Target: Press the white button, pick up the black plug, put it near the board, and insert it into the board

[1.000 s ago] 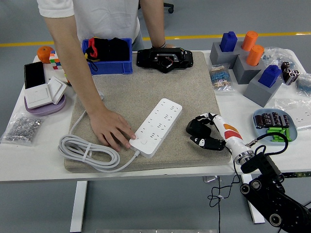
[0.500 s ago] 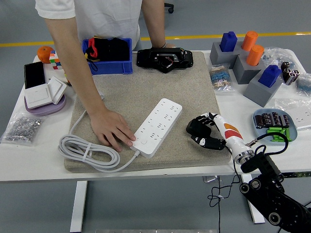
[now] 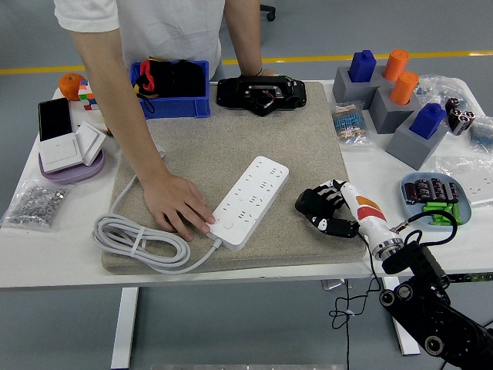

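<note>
Now | right hand [image 3: 322, 210] fingers on black plug [image 3: 308, 203] | right of board [image 3: 248, 201]

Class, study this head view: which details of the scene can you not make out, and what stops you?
- Black plug: not distinguishable; the right hand is itself black.
- White button on the power strip: the person's hand rests at that end.
- Blue bin contents: mostly black and bunched together.
- Left arm: outside the frame.
</note>
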### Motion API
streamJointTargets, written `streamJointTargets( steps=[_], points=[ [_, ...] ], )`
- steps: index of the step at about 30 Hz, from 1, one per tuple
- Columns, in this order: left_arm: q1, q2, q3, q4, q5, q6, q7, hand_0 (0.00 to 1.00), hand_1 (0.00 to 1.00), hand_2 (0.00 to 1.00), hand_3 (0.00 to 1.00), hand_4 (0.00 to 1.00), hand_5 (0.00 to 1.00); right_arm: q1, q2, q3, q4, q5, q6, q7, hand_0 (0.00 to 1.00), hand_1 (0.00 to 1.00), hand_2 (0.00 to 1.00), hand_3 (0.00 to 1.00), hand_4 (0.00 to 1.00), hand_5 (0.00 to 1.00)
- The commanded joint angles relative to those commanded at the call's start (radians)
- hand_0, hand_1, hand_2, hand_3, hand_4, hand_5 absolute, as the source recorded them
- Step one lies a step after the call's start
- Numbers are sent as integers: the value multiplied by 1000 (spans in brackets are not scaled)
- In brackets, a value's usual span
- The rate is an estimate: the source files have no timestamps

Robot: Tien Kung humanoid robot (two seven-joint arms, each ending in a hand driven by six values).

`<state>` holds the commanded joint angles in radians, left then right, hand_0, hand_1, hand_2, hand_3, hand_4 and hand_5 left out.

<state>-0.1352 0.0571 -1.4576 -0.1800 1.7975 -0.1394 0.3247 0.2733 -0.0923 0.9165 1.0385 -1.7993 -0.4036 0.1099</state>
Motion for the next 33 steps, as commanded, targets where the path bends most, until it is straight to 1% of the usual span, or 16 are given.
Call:
streamJointTargets(
  steps=[4,5,10,11,15,21,27,30,33],
  points=[
    [0,-1,0,0,-1,0,0,690,637,613,637,563,183,2,1,-2,-8,4,-10,7,414,413,442,573,773,59],
    [1,-1,1,0,-1,0,0,690,637,613,637,563,183,2,1,-2,-10,8,-12,12,396,319,374,502,780,2],
    [0,-1,0,0,0,-1,0,690,637,613,637,563,183,4,0,-1,-12,19,-22,27,396,319,374,502,780,2],
    [0,-1,-2,0,2,-1,0,690,637,613,637,562,183,4,-1,-1,-11,21,-23,29,374,273,336,467,790,2],
    [-1,0,-1,0,1,-1,0,690,637,613,637,562,183,1,-3,3,-1,25,-23,31,374,273,336,467,790,2],
    [1,-1,-3,0,3,-1,0,690,637,613,637,562,182,-1,-5,15,46,33,-22,30,371,262,327,459,780,2],
    [0,-1,-1,0,-1,-1,1,690,637,613,637,563,183,19,0,-8,86,60,-22,32,373,262,326,461,779,2],
    [0,-1,0,0,-3,-1,1,690,637,613,637,563,183,35,9,-25,89,71,-22,35,375,267,342,468,783,2],
    [-2,-1,3,0,-6,-2,1,690,637,613,637,563,183,61,25,-45,77,82,-24,41,375,267,342,468,783,2]
  ],
)
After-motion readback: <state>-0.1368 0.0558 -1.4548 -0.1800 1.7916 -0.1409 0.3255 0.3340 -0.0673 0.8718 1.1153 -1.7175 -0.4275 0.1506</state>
